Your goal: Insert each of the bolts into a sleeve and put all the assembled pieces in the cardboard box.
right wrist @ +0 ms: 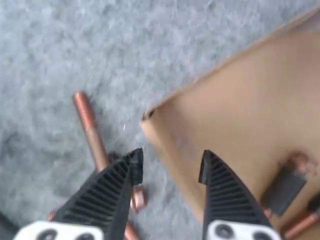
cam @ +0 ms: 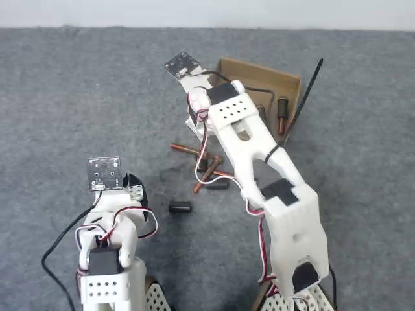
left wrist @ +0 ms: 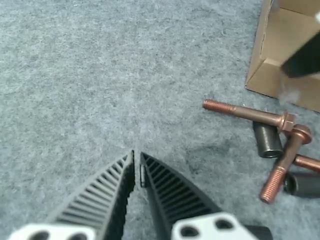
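bolts (left wrist: pixel 245 112): 3 loose among sleeves (left wrist: pixel 267 140), middle of surface (cam: pixel 78 97), just beside cardboard box (right wrist: pixel 240 100) corner | box: toward far edge, assembled piece (right wrist: pixel 285 185) inside | right gripper (right wrist: pixel 171 160): empty, fingers apart, over box wall | left gripper (left wrist: pixel 137 157): fingers together, near-left corner | risk: lowering could snag wall, shove box into bolts, roll them

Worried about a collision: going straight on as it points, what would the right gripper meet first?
Probably the wall of the brown cardboard box: its rim sits right between the open jaws of the right gripper. Depth is unclear, so the grey carpet beside it is possible.
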Tool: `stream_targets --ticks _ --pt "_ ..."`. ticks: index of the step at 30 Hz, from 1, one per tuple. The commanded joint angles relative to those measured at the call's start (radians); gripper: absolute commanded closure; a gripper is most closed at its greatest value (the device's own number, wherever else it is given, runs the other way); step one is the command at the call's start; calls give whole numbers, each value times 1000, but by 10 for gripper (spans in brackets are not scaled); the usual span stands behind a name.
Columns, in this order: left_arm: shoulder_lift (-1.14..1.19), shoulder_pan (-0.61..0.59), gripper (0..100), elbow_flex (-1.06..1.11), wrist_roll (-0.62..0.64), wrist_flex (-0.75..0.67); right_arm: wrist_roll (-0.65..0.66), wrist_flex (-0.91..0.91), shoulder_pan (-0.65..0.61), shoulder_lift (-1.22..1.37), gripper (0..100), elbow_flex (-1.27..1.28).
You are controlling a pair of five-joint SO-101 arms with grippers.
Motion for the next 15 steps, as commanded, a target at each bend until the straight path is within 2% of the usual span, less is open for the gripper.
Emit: stream_targets --ticks 1,7,9,12,15 --pt "-17 -2 987 -18 -9 -2 15 -7 -15 31 829 -115" --pt "-17 -2 987 -18 -9 -2 64 -8 -18 142 834 -181" --pt "-17 0 987 -18 -9 -2 71 -7 -16 163 876 -198" --pt "-17 0 987 -18 -9 -2 71 -13 -18 173 997 -221" --pt "-17 0 987 -18 -9 -2 71 5 -24 170 991 -224"
